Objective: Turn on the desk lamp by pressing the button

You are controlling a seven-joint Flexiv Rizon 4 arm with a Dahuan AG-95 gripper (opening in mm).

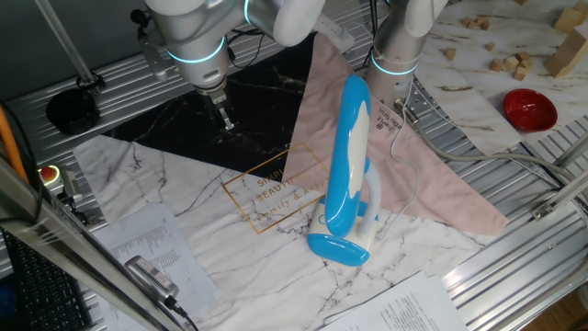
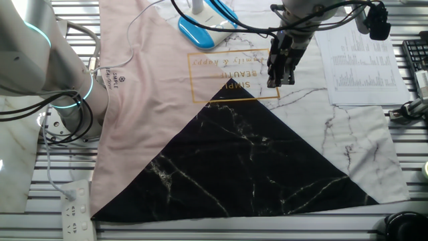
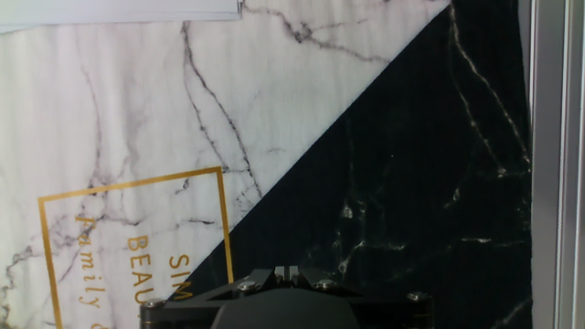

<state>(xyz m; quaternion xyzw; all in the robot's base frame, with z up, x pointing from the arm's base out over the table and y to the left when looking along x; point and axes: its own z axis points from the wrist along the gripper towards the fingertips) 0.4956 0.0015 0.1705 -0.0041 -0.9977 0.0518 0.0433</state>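
Desk lamp (image 1: pixel 347 165), glossy sky-blue/white plastic, stands at 4 o'clock, well apart from two-finger gripper (image 1: pixel 226 119). Fingertips touching, clenched. Risk: approach clips tall head, topples lamp; button position unclear.

A red bowl (image 1: pixel 529 108) sat at the far edge of the desk (image 1: pixel 514 234), near scattered wooden blocks (image 1: pixel 514 62). A marble-print mat (image 1: pixel 211 239) with a gold-framed text panel (image 1: pixel 276 198) had a pink section (image 1: pixel 432 184). Printed sheets (image 1: pixel 152 248) lay beside what looked like a keyboard (image 1: pixel 37 285).
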